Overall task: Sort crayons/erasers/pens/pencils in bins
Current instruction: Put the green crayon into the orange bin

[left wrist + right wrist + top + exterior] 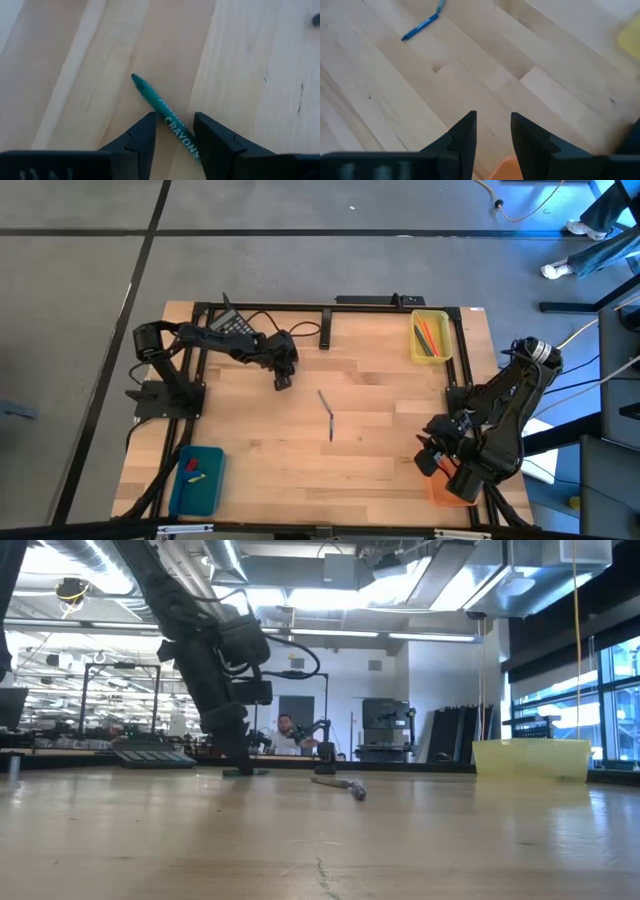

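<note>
At lower left of the overhead view, teal bin (197, 480) with erasers, left gripper (282, 381) upper left of centre, fingers parted around a green crayon (165, 114) lying on the table (380, 450), not clamped, blue crayon (331, 427) at centre, yellow bin (431, 338) upper right, right gripper (428, 456) lower right, parted, empty, above the orange bin (445, 492).

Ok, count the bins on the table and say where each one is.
3. In the high view, the yellow bin is at the table's top right, the teal bin at bottom left, and the orange bin at bottom right, mostly hidden under the right arm.
</note>
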Controlling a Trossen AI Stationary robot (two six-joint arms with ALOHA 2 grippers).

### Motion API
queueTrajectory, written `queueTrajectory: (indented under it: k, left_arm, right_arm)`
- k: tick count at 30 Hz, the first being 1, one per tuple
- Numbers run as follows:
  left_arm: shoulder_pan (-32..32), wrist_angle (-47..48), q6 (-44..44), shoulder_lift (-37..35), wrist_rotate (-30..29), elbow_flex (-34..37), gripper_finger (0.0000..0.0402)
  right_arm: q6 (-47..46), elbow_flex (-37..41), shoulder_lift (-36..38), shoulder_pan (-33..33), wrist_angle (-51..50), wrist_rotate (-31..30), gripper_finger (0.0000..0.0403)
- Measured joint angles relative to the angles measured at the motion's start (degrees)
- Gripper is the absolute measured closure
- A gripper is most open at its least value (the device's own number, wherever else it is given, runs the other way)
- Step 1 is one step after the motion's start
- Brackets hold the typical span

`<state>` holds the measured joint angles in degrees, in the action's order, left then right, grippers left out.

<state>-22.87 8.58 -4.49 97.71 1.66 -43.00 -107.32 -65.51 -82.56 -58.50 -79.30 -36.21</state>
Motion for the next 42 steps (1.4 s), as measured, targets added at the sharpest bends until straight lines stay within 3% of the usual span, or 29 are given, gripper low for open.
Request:
queueTrajectory:
  k: [3,9,15,21,25,28,37,42]
  left_arm:
    - [0.89,0.46,2.66,-0.33,-0.8,0.02,0.0297]
    - [3.33,0.48,4.37,-0.33,-3.02,0.09,0.0355]
    - [3.82,0.48,6.29,-0.32,-4.08,0.13,0.0388]
    - [3.87,-1.26,10.25,-0.33,-4.79,0.43,0.0395]
    - [4.12,-4.72,14.34,-0.13,-7.83,0.61,0.0385]
    - [4.08,-7.19,14.69,0.02,-8.56,0.68,0.0379]
    - [6.36,-9.53,17.56,0.2,-10.28,0.63,0.039]
    - [9.59,-14.98,17.68,0.28,-8.95,0.63,0.0388]
  right_arm:
    - [0.13,0.04,0.0,0.0,0.26,-3.41,0.0279]
    - [0.36,0.04,-3.26,0.09,0.92,-17.41,0.0279]
    - [4.04,0.06,-8.29,2.16,2.09,-17.26,0.0279]
    - [4.09,0.08,-13.18,5.65,2.12,-18.99,0.0279]
    - [-0.15,0.08,-16.87,8.84,3.95,-29.36,0.0279]
    - [1.63,0.08,-19.43,11.51,9.8,-35.87,0.0279]
    - [17.08,0.08,-23.33,15.28,22.28,-31.77,0.0279]
    - [30.83,0.08,-23.87,15.33,27.29,-29.7,0.0279]
